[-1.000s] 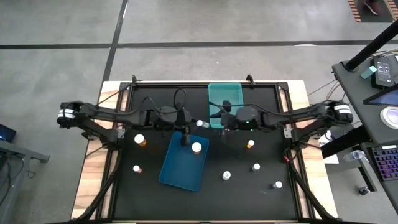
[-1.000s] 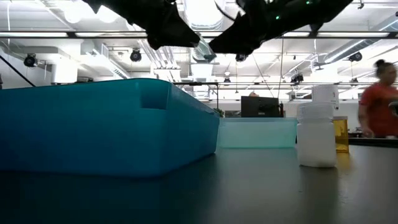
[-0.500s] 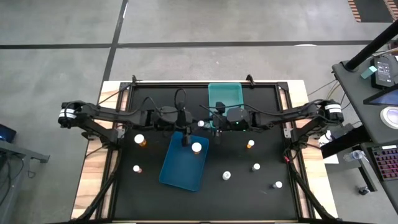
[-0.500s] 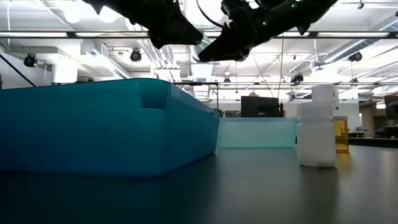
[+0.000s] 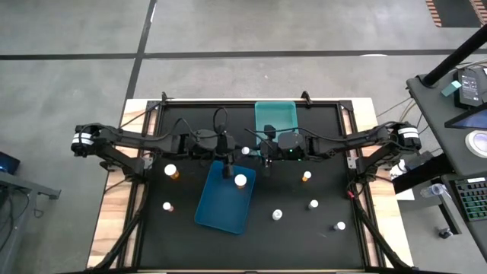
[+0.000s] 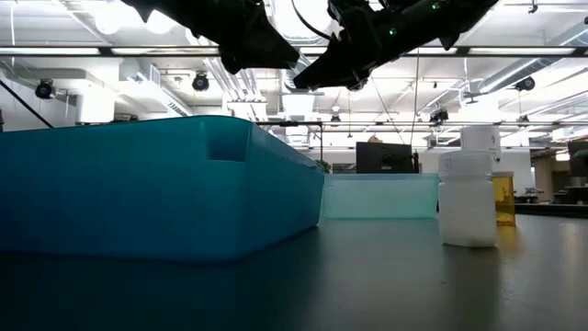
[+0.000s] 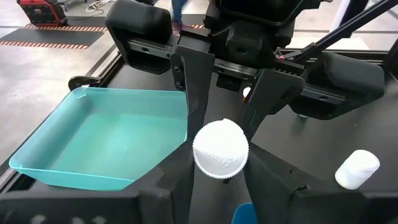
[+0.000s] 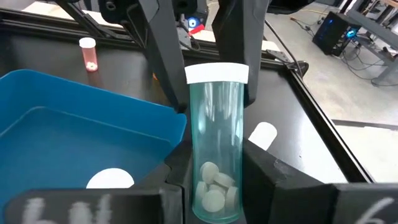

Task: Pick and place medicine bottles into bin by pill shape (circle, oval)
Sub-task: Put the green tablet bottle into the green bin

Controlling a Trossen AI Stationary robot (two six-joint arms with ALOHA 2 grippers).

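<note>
A clear medicine bottle [image 8: 215,124] with a white cap [image 7: 221,149] and round white pills inside hangs tilted in the air between my two grippers [image 5: 245,151]. It is above the far end of the blue tray [image 5: 224,199]. My left gripper [image 7: 221,183] reaches in from the table's left, at the cap end. My right gripper [image 8: 214,171] reaches in from the right, at the bottom end. Both are shut on the bottle. Another bottle [image 5: 240,180] stands in the blue tray. My left gripper has the bottle's cap end [image 8: 217,73] between its two fingers [image 8: 163,59]. It comes slanting down from the table's left, fingers along the bottle. My right gripper pinches the clear body near its bottom [image 8: 214,186] between its two fingers [image 8: 179,165]. It comes slanting down from the right. The bottle is tilted, cap end higher, clear of table and trays.
A light teal tray [image 5: 275,118] sits at the far middle. Loose bottles stand on the black mat: amber ones [image 5: 171,170] [image 5: 307,176] and white ones [image 5: 167,206] [image 5: 277,215] [image 5: 313,204] [image 5: 339,226]. In the low view a white bottle [image 6: 469,198] stands close by.
My right gripper has gone toward the table's left, up to the bottle that my left gripper holds in the air. Its fingers now stand around the bottle's bottom end. The bottle has stayed in place.
</note>
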